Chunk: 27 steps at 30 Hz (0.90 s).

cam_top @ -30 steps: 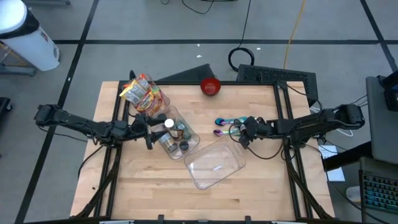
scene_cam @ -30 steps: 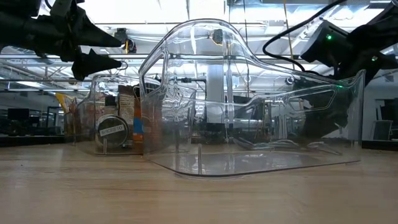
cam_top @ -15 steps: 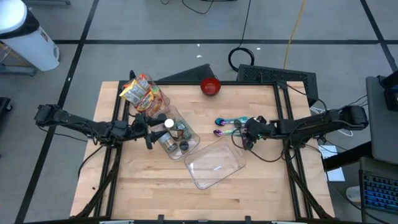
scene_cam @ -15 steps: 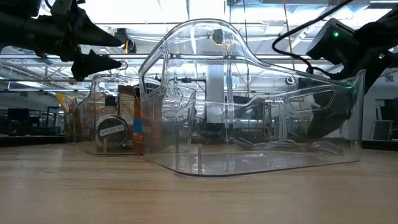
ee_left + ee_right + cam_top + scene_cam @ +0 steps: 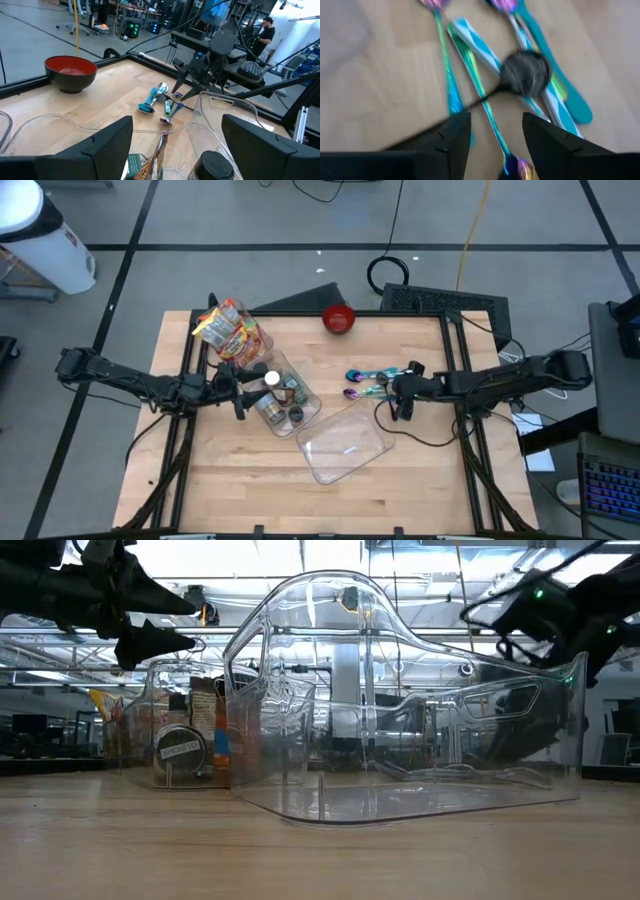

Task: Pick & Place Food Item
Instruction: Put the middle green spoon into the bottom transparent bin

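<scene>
Nearest, an empty clear plastic tub is lying on the wooden table. Beyond it, the left gripper is hanging with fingers spread over a clear bin of jars and snack packets. The right gripper, fingers parted and empty, is hovering above iridescent spoons. Farthest, a red bowl is sitting.

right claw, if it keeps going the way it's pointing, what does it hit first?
Most likely the pile of iridescent teal metal spoons: the right claw, jaws parted with nothing between them, points down onto them. A dark round piece on the pile also sits ahead. Depth is hard to judge.
</scene>
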Available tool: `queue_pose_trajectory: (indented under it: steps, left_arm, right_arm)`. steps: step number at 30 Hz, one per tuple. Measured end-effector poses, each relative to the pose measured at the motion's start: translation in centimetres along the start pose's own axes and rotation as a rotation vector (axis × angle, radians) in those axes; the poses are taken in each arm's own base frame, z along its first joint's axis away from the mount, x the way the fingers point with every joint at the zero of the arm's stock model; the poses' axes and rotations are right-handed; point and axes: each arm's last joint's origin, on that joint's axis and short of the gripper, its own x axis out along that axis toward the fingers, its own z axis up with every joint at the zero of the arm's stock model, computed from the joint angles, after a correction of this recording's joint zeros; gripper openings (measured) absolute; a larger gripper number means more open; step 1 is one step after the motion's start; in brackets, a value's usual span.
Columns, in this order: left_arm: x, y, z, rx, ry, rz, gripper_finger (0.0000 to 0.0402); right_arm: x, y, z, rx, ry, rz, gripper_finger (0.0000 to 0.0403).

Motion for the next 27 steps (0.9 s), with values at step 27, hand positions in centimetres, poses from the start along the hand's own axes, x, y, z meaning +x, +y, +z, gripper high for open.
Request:
queue_pose_trajectory:
  steps: [27]
  left_arm:
    - [0.0,0.0,0.0,-0.023,0.000,0.000,0.0312]
  right_arm:
    - [1.7,-1.2,-2.9,0.183,0.346,-0.046,0.0012]
